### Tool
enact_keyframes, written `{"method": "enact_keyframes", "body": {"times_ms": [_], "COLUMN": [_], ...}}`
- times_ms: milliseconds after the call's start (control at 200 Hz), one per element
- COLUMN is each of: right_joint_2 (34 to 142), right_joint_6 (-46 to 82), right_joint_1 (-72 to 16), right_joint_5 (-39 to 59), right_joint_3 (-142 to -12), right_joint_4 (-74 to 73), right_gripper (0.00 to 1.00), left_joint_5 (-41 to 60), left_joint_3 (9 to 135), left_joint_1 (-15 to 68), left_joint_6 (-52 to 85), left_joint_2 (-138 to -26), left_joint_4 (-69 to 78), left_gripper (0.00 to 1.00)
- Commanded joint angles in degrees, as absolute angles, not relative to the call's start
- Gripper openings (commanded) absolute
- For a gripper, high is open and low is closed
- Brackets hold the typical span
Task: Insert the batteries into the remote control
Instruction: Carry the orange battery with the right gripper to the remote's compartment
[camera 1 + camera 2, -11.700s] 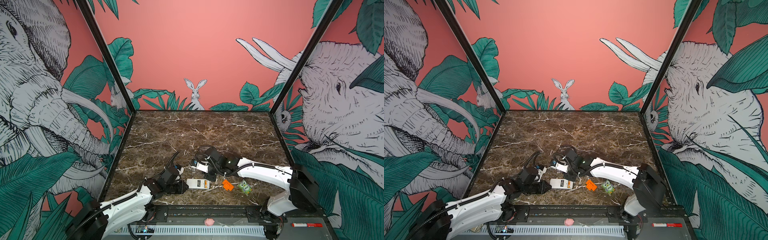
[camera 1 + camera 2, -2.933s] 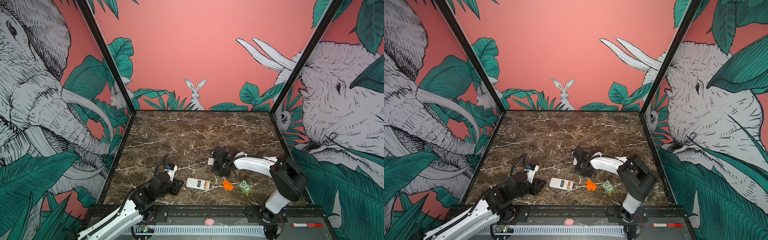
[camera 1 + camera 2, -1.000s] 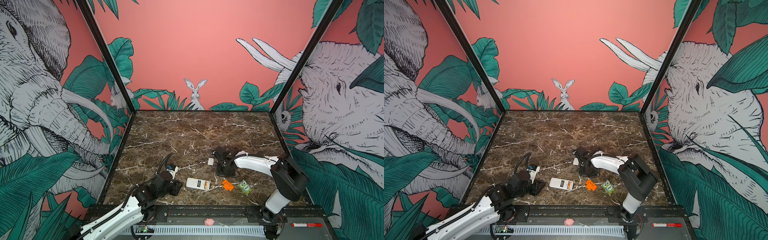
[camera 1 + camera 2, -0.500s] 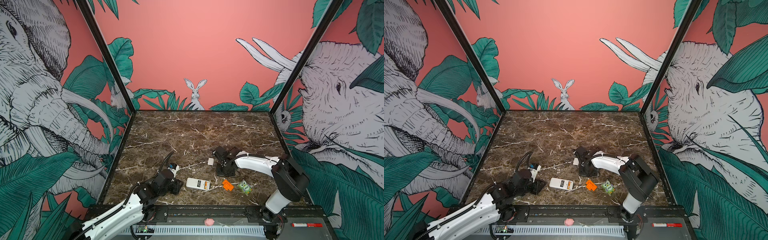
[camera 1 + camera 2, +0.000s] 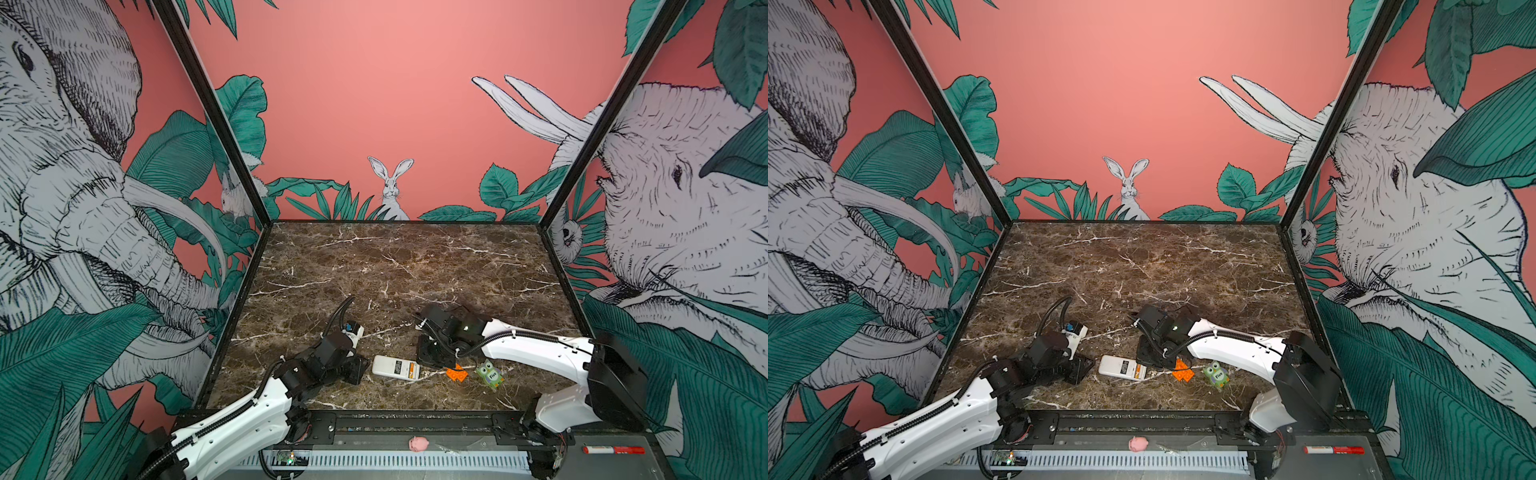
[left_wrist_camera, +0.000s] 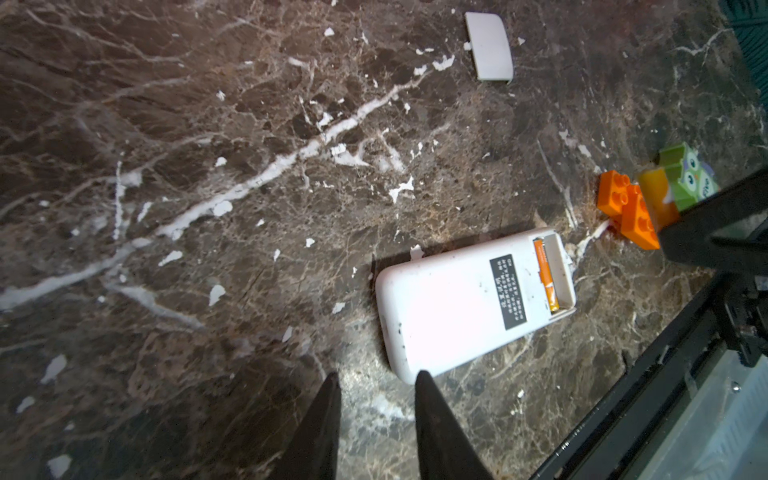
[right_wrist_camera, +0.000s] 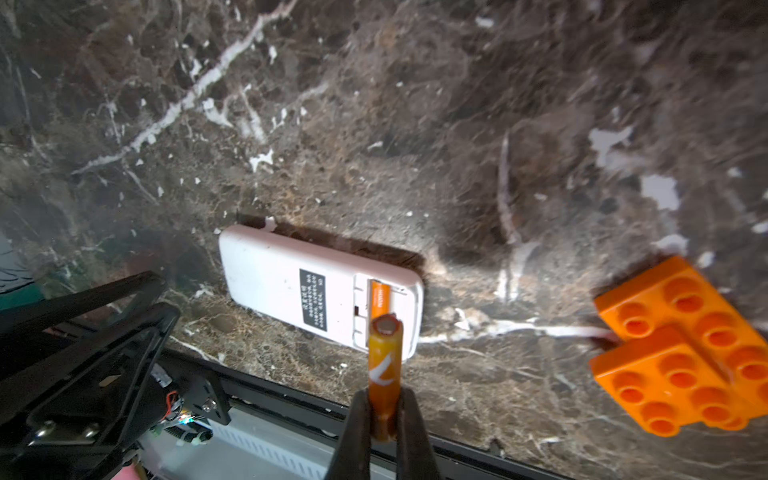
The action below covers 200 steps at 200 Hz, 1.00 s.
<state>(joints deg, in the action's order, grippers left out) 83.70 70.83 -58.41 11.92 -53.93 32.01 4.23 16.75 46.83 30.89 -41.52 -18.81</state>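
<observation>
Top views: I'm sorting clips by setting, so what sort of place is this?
Probably a robot test cell: a marble-patterned tabletop boxed in by jungle-mural panels, with a white left arm and right arm mounted at its front rail.

Marble-look table (image 6: 166, 166), faint sheen; smooth white plastic remote control (image 6: 449, 303); glossy orange plastic brick (image 7: 685, 345).
</observation>
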Motion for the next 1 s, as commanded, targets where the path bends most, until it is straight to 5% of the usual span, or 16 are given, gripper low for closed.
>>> {"method": "enact_keyframes", "body": {"times_ms": [0, 995], "right_joint_2": [83.4, 90.7], "right_joint_6": [77.3, 79.1], "right_joint_1": [-59.8, -60.4], "right_joint_5": [13.3, 19.0], "right_joint_3": [-53.8, -51.2], "right_joint_4": [29.7, 23.9], "right_gripper": [0.00, 0.00], "left_joint_5": [3.8, 6.7], "left_joint_3": [16.2, 11.6], "left_joint_1": [46.8, 46.8], "left_joint_6": [29.9, 31.1], "left_joint_2": [-41.1, -42.1], "left_joint_4": [-16.7, -10.3], "left_gripper": [0.33, 0.33]}}
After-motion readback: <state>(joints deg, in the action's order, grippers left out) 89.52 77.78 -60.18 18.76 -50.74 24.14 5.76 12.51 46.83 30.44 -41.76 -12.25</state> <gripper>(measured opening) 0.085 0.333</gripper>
